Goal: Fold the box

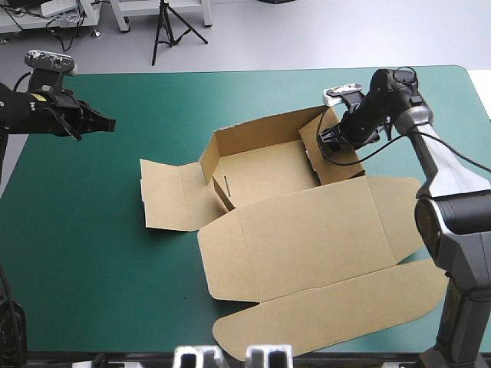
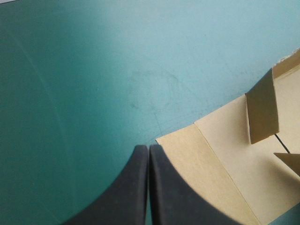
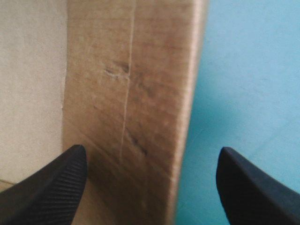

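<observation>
The teal-green table (image 1: 100, 253) bears the box (image 1: 307, 230); right hand (image 1: 331, 142) straddles its wall.

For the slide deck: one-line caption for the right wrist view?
Open right gripper with a raised wall of the brown box between its fingers, teal-green cover beside the wall.

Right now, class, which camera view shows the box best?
The high view: the whole box is there, walls partly raised, lid flat. The left wrist view catches only a flat flap and two raised tabs and a bit of the box's inside beside the shut left hand. The right wrist view shows just one wall inside the open right hand.
</observation>
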